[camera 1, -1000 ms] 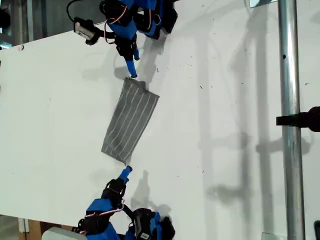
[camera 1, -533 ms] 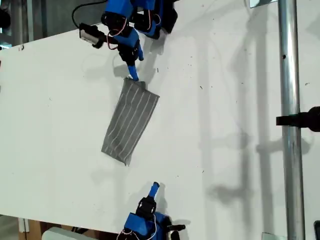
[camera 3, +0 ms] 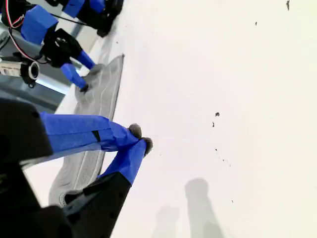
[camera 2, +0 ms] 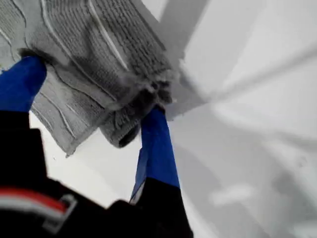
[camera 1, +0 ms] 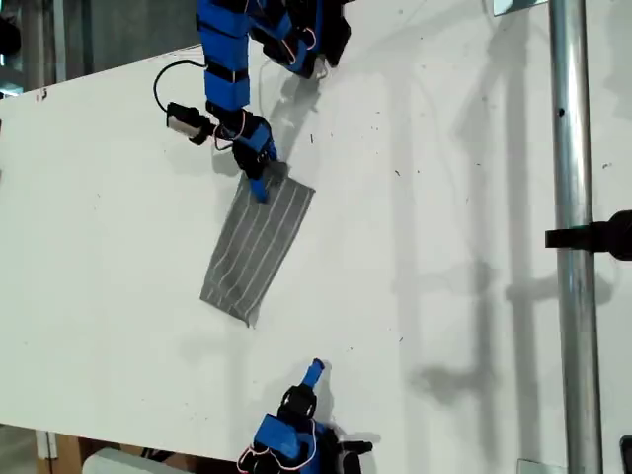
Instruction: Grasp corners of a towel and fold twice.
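Observation:
The grey striped towel [camera 1: 259, 245] lies on the white table [camera 1: 444, 197] as a long narrow strip running diagonally in the middle of the exterior view. My first gripper [camera 1: 260, 186] is pressed down on its upper end, open, and its fingers [camera 2: 157, 144] straddle the bunched corner of the towel [camera 2: 84, 44]. My second gripper [camera 1: 313, 371] is shut and empty, off the cloth, below and to the exterior view's right of the strip's lower corner [camera 1: 247, 320]. The second wrist view shows its touching fingertips [camera 3: 140, 144] over bare table, with the towel [camera 3: 101, 94] farther off.
A metal pole [camera 1: 571, 296] with a black clamp [camera 1: 592, 237] stands at the exterior view's right. The arm bases sit at the top [camera 1: 296, 30] and bottom [camera 1: 286, 449] edges of the exterior view. The table's edge runs along that view's upper left.
My first gripper came down from just above the towel onto its upper end. My second gripper left the lower corner, pulling back toward the exterior view's bottom and right.

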Controlling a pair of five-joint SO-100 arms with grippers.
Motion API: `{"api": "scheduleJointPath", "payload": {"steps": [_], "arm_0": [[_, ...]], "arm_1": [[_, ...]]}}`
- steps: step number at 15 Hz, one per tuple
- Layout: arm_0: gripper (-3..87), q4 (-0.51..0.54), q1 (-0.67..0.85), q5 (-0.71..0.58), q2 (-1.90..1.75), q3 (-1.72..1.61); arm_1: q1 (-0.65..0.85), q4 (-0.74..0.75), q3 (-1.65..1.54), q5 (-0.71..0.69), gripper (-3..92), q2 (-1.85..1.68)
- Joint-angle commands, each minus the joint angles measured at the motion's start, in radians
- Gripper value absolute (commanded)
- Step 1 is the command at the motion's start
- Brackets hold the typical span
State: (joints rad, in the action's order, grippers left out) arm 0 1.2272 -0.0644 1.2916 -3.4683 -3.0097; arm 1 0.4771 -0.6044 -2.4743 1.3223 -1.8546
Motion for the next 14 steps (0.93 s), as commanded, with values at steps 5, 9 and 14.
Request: {"api": "scheduleJointPath", "payload": {"steps": [5, 9, 14], "arm_0": [[-2.9, 0.006, -0.014, 0.011, -0.008, 0.009], [-2.9, 0.005, 0.0, -0.002, -0.008, 0.011], [-2.9, 0.002, -0.009, -0.002, -0.008, 0.012]], "arm_1": [[0.003, -0.064, 0.063, -0.014, 0.9, -0.101], [-0.078, -0.805, 0.103, -0.002, -0.2, -0.655], [-0.376, -0.974, 0.117, 0.239, -0.2, -0.862]]}}
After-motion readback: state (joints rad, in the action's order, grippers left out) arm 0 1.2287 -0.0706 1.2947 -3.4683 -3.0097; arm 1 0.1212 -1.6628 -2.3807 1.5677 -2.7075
